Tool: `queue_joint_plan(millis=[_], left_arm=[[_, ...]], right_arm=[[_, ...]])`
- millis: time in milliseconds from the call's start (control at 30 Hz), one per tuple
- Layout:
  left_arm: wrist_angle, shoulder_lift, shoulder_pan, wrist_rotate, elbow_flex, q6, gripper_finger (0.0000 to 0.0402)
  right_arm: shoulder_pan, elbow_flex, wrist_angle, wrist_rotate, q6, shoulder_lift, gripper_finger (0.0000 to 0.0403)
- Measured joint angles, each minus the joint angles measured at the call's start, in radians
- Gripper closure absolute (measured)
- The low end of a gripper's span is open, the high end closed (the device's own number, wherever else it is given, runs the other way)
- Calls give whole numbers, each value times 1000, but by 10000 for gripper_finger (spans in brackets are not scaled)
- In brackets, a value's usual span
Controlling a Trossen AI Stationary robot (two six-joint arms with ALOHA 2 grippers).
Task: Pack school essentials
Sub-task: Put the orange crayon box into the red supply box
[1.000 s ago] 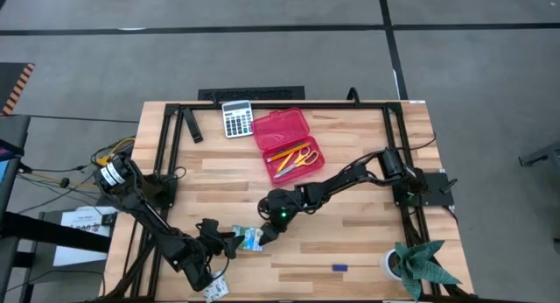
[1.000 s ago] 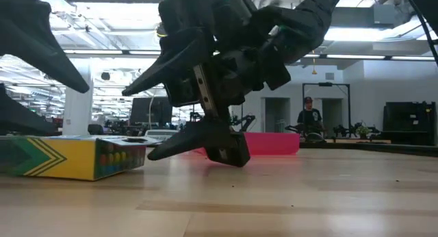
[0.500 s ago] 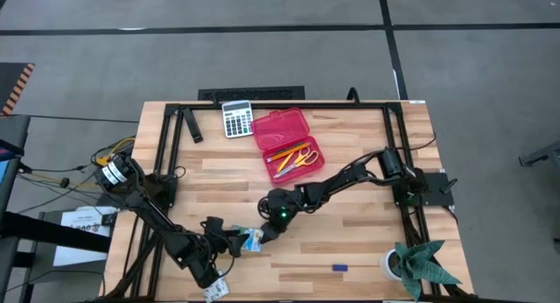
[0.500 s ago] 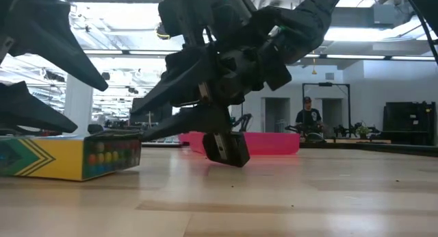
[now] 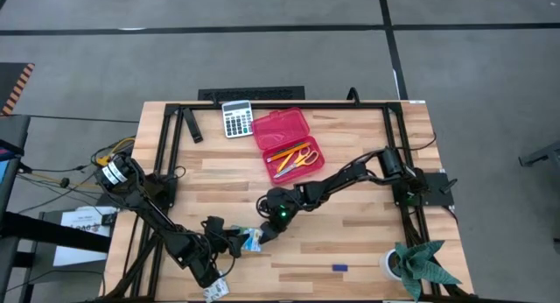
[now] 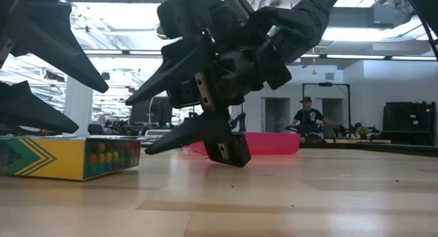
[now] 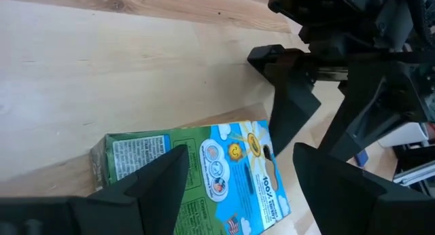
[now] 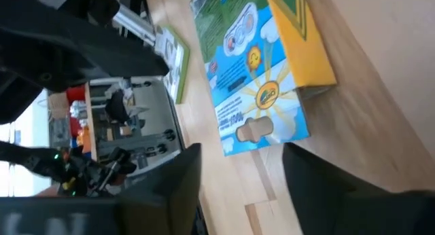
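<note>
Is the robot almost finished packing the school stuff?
Partly. The scissors and pencils already lie in the open red case. Now both open claws, left claw and right claw, meet at the crayon box, which lies on the table. A second packet and a small blue piece wait.

1. Two printed packets: one [image 5: 253, 241] near the worktop's front edge, one [image 5: 215, 289] at that edge.
2. One red case [image 5: 288, 143].
3. One calculator [image 5: 236, 119].
4. One pair of scissors [image 5: 302, 158].
5. One blue piece [image 5: 339, 268].
</note>
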Motion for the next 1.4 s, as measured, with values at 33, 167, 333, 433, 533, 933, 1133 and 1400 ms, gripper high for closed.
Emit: queue_joint_plan(millis=[33,167,333,433,533,933,1133,1400], left_arm=[[0,0,0,0,0,1,142],[-3,0,2,-1,0,1,142],[2,0,13,-7,0,14,142],[33,0,28,-3,0,51,142],[54,0,40,-2,0,88,142],[60,0,54,-7,0,100,142],[61,0,54,-33,0,91,142],[76,-26,36,-32,0,81,142]], right_arm=[[1,0,-1,11,4,0,175],[1,0,-1,40,8,0,166],[-3,-1,41,66,-8,0,186],[-4,-1,46,94,-10,0,196],[-4,-1,49,101,-10,0,202],[9,-1,44,105,-53,0,337],[9,-1,36,104,-55,0,396],[-6,-3,-32,45,-106,-23,400]])
